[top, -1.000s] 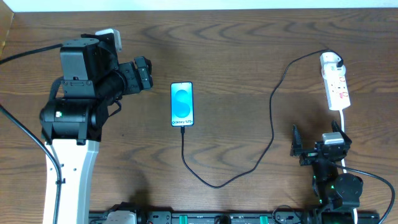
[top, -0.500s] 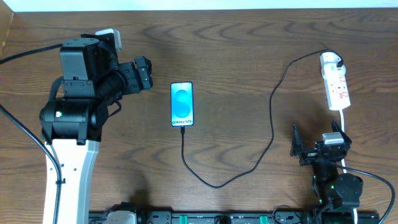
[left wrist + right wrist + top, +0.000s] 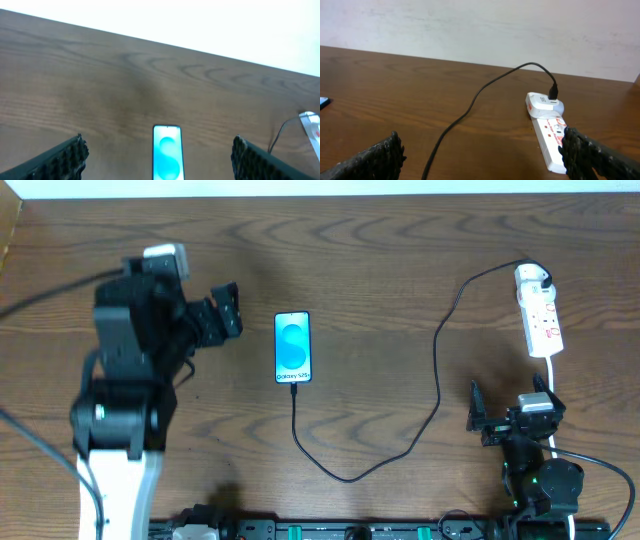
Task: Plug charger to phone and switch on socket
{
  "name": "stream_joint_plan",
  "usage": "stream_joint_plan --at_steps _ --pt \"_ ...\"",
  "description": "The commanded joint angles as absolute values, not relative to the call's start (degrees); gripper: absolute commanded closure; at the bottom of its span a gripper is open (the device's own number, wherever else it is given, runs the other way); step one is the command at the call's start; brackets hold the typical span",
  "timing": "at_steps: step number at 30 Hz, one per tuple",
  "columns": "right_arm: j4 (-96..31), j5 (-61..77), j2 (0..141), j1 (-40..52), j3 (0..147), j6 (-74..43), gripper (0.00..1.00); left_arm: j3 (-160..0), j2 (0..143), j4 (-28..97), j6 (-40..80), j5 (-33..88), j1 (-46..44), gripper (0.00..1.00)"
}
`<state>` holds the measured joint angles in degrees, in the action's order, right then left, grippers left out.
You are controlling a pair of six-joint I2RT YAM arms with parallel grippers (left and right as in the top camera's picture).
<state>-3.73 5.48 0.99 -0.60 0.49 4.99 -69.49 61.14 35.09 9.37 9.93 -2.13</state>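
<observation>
The phone [image 3: 293, 347] lies flat mid-table, blue screen up, and shows in the left wrist view [image 3: 167, 155]. The black charger cable [image 3: 437, 380] runs from the phone's near end, where its tip sits at the phone's edge, round to the white plug on the socket strip [image 3: 540, 313]. The cable [image 3: 470, 107] and strip [image 3: 547, 132] show in the right wrist view. My left gripper [image 3: 226, 308] is open, left of the phone and apart from it. My right gripper [image 3: 505, 420] is open, near the table's front, just short of the strip.
The strip's white cord [image 3: 553, 375] runs toward my right arm's base. The table's far edge meets a white wall [image 3: 200, 20]. Bare wood lies between the phone and the cable loop.
My left arm has barely moved, its gripper drifting slightly toward the table's front. The phone, cable, strip and right arm have not moved.
</observation>
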Motion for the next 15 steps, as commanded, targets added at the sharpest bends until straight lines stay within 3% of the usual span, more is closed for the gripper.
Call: stream_joint_plan --at_steps 1,9,15 --pt "-3.9 5.2 0.6 -0.4 0.3 4.3 0.01 -55.8 51.5 23.4 8.4 8.5 -1.9 0.07" --pt "-3.9 5.2 0.6 -0.4 0.3 4.3 0.01 -25.8 30.5 0.4 7.5 8.5 -1.6 0.07" --pt "-3.9 5.2 0.6 -0.4 0.3 4.3 0.01 -12.1 19.2 -7.4 4.6 8.4 -1.6 0.07"
